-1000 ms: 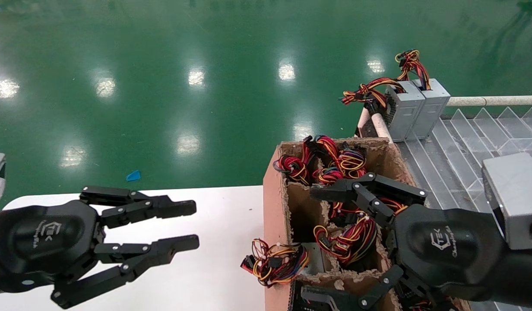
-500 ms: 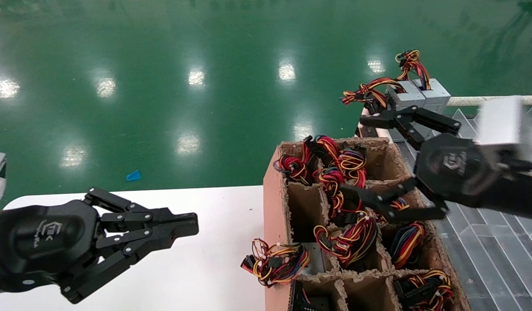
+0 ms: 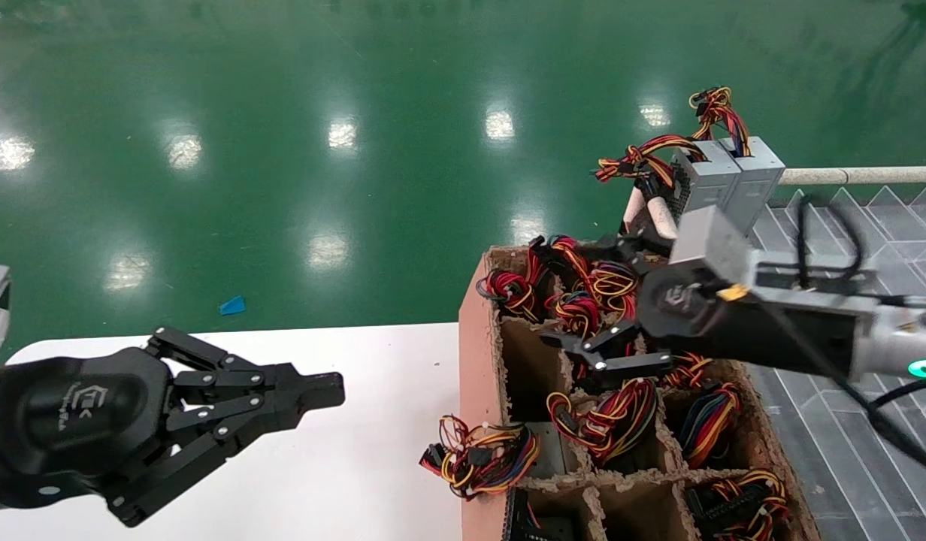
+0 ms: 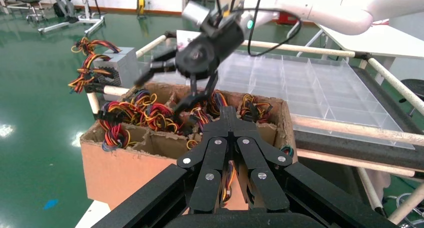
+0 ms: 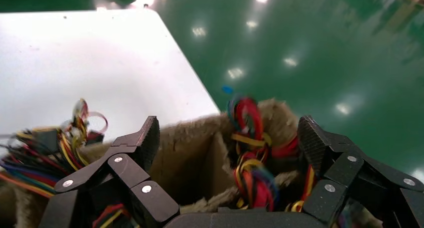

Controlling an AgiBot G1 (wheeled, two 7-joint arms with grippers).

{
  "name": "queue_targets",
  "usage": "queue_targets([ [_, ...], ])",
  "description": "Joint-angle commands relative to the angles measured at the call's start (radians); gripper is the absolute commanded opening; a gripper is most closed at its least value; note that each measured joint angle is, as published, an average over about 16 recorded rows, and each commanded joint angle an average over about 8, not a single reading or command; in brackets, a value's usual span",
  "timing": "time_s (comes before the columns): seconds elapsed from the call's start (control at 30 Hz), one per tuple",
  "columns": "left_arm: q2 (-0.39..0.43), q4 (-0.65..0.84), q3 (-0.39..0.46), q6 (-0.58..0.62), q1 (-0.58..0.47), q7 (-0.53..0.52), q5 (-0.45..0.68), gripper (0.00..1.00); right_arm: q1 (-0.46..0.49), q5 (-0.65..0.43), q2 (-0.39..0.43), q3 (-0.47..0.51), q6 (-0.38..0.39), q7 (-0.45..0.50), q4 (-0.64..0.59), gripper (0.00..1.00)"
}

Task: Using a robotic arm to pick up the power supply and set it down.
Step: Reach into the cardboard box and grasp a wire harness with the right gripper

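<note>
Right gripper (image 3: pixel 594 297) hangs with its fingers spread wide over the far cells of the cardboard crate (image 3: pixel 476 353), holding nothing — one finger (image 3: pixel 617 366) sits low among the red wire bundles (image 3: pixel 576 308), the other reaches toward the crate's far rim. In the right wrist view the two fingertips straddle a red-and-yellow wire coil (image 5: pixel 250 153) that rises from a cell beside a cardboard divider. Which power supply is meant cannot be told; the bodies in the far cells are hidden under their wires. One grey box (image 3: pixel 547 451) shows in a nearer cell, its wire bundle (image 3: pixel 479 457) spilling over the crate's side above the white table (image 3: pixel 373 451). Two more grey power supplies (image 3: pixel 722 188) stand side by side on the clear divided tray (image 3: pixel 809 263) beyond the crate. Left gripper (image 3: pixel 324 392) hovers over the white table, well apart from the crate — its fingers pressed together on nothing.
</note>
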Motion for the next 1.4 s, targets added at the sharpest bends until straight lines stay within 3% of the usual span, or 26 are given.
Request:
queue_targets([
  [0.03, 0.000, 0.000, 0.000, 0.000, 0.000, 0.000, 0.000, 0.00, 0.004, -0.014, -0.024, -0.012, 0.005, -0.007, -0.035, 0.00],
  [1.0, 0.000, 0.000, 0.000, 0.000, 0.000, 0.000, 0.000, 0.00, 0.020, -0.046, -0.051, -0.029, -0.003, -0.093, -0.217, 0.00],
  [1.4, 0.000, 0.000, 0.000, 0.000, 0.000, 0.000, 0.000, 0.00, 0.028, -0.050, -0.045, -0.029, -0.011, -0.109, -0.212, 0.00],
])
